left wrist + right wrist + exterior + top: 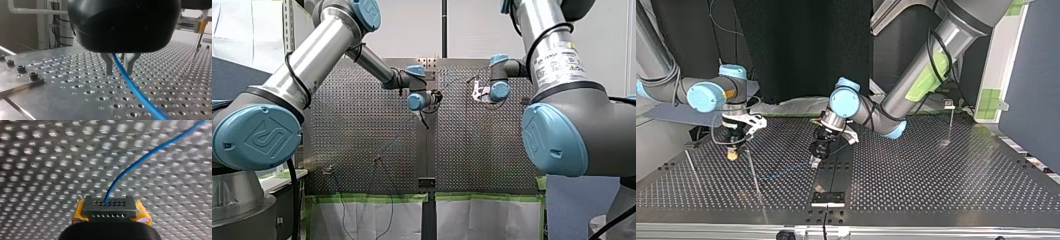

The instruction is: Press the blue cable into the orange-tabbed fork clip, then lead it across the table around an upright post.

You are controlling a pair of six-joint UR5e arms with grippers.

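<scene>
blue cable run: held by both grippers, post not yet rounded

listed across the top view, left to right

item 1, my right gripper (110, 207): low over the perforated table (936, 192), yellow pads (143, 213) showing. it is holding a dark block with holes, and the blue cable (140, 161) rises out from that block in its wrist view. an orange-yellow patch (731, 155) sits right under it at table level; whether that is a pad or the clip's tab i cannot tell

item 2, blue cable: runs low over the table from my right gripper toward the middle, then up into item 3

item 3, my left gripper (118, 71): near the table's middle, metal fingers (108, 65) spread, tips just above the surface. the cable passes between them loosely, not pinched

item 4, upright post (951, 122): at the far right, well apart from the cable and both grippers

progress, as judged: seating in the fork clip is unconfirmed, since no clip shows plainly. the lead across the table and around the post is all left to do

containers: none in view, nothing held in anything
</scene>
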